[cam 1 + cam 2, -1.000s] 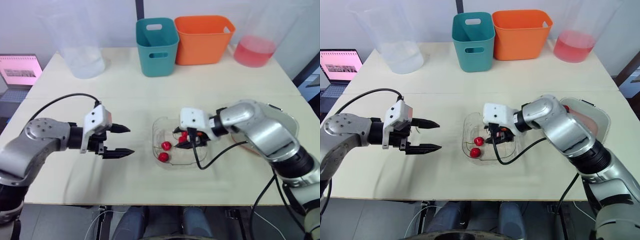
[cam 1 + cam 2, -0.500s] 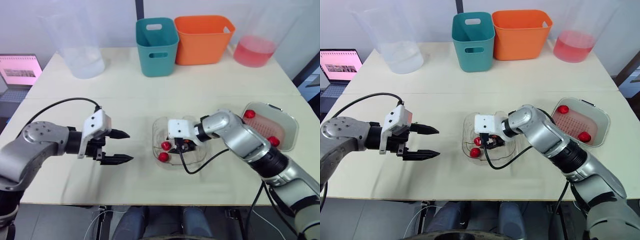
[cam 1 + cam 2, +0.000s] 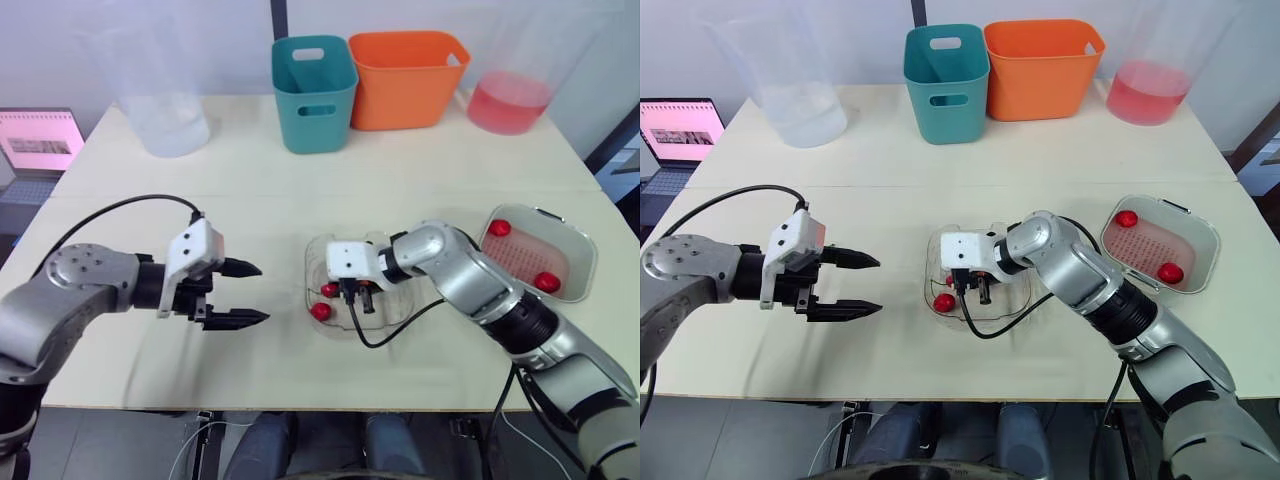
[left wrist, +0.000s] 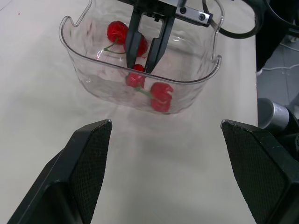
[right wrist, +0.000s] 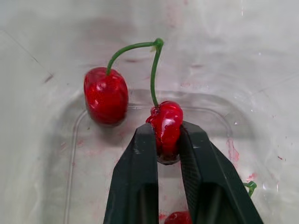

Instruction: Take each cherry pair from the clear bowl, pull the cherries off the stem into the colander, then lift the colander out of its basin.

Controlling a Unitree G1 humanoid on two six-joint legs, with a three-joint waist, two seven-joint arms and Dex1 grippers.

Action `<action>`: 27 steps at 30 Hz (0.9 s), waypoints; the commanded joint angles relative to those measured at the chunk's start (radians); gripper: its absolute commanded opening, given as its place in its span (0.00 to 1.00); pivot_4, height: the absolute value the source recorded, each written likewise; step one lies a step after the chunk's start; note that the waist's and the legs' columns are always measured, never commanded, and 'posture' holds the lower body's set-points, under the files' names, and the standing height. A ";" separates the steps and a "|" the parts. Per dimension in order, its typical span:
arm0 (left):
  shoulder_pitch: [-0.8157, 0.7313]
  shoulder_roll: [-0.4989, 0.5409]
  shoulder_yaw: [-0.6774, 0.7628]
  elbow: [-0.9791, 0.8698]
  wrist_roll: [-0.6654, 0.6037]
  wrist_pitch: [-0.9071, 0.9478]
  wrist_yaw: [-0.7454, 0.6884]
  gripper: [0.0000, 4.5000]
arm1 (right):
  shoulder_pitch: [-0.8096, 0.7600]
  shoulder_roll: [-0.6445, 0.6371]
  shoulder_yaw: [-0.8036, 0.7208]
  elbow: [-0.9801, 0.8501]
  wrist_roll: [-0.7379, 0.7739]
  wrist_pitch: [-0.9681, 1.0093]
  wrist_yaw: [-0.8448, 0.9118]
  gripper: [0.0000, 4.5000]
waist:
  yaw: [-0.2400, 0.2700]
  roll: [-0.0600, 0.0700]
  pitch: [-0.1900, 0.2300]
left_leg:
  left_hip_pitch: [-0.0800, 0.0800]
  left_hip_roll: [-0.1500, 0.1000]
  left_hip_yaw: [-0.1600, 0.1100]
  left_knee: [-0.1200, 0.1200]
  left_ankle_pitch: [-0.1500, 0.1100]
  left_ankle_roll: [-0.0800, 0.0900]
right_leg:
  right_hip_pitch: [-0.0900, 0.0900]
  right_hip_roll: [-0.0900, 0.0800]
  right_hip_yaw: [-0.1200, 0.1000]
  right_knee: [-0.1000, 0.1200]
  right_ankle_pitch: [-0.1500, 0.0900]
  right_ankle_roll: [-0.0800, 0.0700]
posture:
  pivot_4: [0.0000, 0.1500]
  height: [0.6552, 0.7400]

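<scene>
Table [image 3: 250, 190]: pale wood-look top, smooth and matte, everything sits on it.
Left gripper [image 3: 262, 292]: nearest thing, hovering beside the bowl with its fingers spread wide and nothing in them. My guess is it's parked there to catch the other end of a pair once one comes out.
Right gripper [image 5: 167, 140]: reaching down into the bowl, black fingers pinched onto one cherry [image 5: 166, 121]. Grabbing the fruit rather than the stem looks deliberate to me, since the stem is so skinny.
Stem [image 5: 152, 70]: thin, green, arched, linking the held cherry to its twin [image 5: 106, 95], which rests on the bowl floor just beside it.
Bowl [image 4: 187, 88]: clear rippled plastic, rounded corners, low walls. Two more glossy red cherries [image 4: 161, 95] lie inside, so one more pair left to do I'd say.
Colander [image 3: 530, 255]: off to the robot's right, pinkish and full of tiny holes, sitting in its pale basin [image 3: 588, 270]. Two loose cherries [image 3: 500, 228] in it.
Bins: teal [image 3: 314, 90] and orange [image 3: 405, 78], smooth plastic with cut-out handles, side by side at the far edge.
Jugs: clear one [image 3: 165, 110] far left, another with pink liquid [image 3: 510, 100] far right.
Laptop [image 3: 40, 140]: off the table's left, screen lit.
</scene>
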 commanded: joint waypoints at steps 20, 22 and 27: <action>-0.585 -0.395 -0.003 0.364 -0.109 0.088 0.184 0.88 | -0.099 -0.056 -0.500 -0.349 0.237 0.395 -0.293 0.09 | 0.000 -0.001 0.000 | 0.000 -0.001 0.000 0.002 0.002 -0.004 | 0.001 -0.001 -0.001 0.001 0.000 0.000 | 1.00 1.00; -0.606 -0.414 -0.040 0.392 -0.068 0.076 0.191 0.88 | -0.105 -0.058 -0.480 -0.354 0.223 0.388 -0.326 0.09 | -0.001 -0.001 0.000 | 0.000 -0.001 0.001 0.001 0.002 -0.004 | 0.000 -0.001 0.000 0.001 0.000 0.000 | 1.00 1.00; -0.649 -0.466 -0.041 0.429 -0.055 0.077 0.197 0.88 | -0.106 -0.070 -0.451 -0.360 0.219 0.376 -0.368 0.09 | 0.000 -0.001 0.000 | -0.001 -0.001 0.001 0.001 0.003 -0.005 | -0.001 -0.001 0.000 0.002 0.000 0.000 | 1.00 1.00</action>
